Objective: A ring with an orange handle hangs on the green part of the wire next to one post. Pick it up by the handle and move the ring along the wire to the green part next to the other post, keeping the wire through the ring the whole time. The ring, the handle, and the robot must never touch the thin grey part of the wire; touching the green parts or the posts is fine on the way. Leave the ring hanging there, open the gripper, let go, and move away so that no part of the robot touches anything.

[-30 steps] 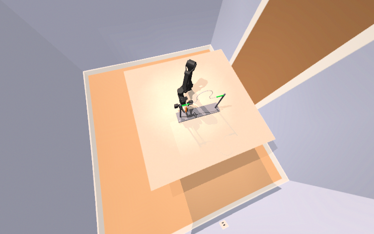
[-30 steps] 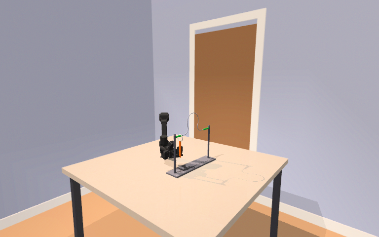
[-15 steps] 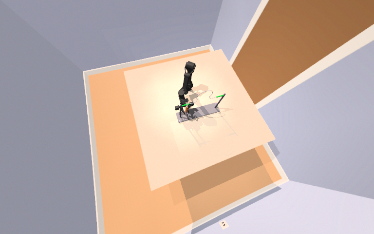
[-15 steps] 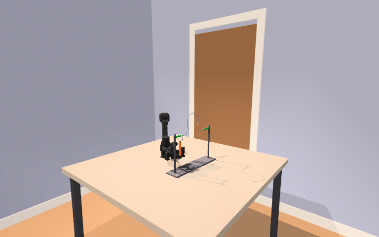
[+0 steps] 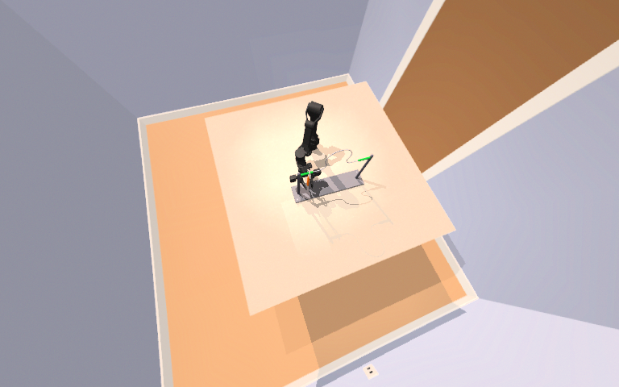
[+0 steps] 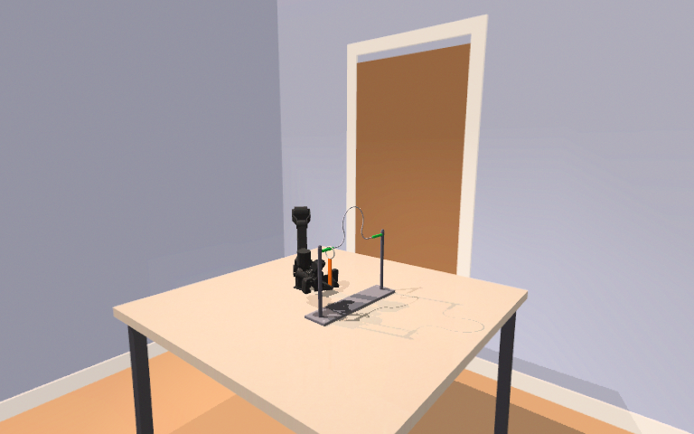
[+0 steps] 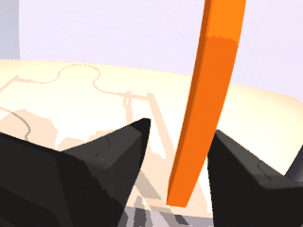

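The ring (image 6: 334,254) hangs on the near green part (image 5: 303,174) (image 6: 325,250) beside the near post (image 5: 298,185) (image 6: 319,281). Its orange handle (image 5: 308,181) (image 6: 330,271) (image 7: 208,85) points down. My gripper (image 6: 330,284) (image 7: 180,131) is partly open around the handle's lower end. In the wrist view the handle stands between the fingers, close to the right one, with a gap to the left one. The other green part (image 5: 364,159) (image 6: 377,235) is by the far post (image 5: 363,168) (image 6: 381,260). Contact with the handle is not clear.
The thin grey wire (image 6: 353,207) rises in a tall bend between the green parts. Both posts stand on a grey base plate (image 5: 339,181) (image 6: 365,298) on the table (image 5: 255,228) (image 6: 245,327). The near post shows at the wrist view's right edge.
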